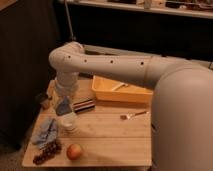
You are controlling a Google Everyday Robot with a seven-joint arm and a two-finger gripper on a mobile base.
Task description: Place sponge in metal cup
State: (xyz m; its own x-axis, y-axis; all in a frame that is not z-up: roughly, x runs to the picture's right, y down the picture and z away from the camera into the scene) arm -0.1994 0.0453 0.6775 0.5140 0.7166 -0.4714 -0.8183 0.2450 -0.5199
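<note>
The metal cup (43, 99) stands near the left edge of the table (110, 137). Just right of the cup hangs the gripper (63, 106), high, with a blue lump at its tip, likely the sponge (61, 108), kept close for the drop. Whether the jaws clamp it I cannot tell. Farther right of the cup lies a yellow tray (120, 94).

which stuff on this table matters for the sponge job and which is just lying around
For the job: gripper, high over the table's left side; blue sponge at it; dark cup at left edge, probably the metal one.
Just lying about: blue cloth, grapes, round fruit, striped block, fork, yellow tray, pale cup just below the gripper.
</note>
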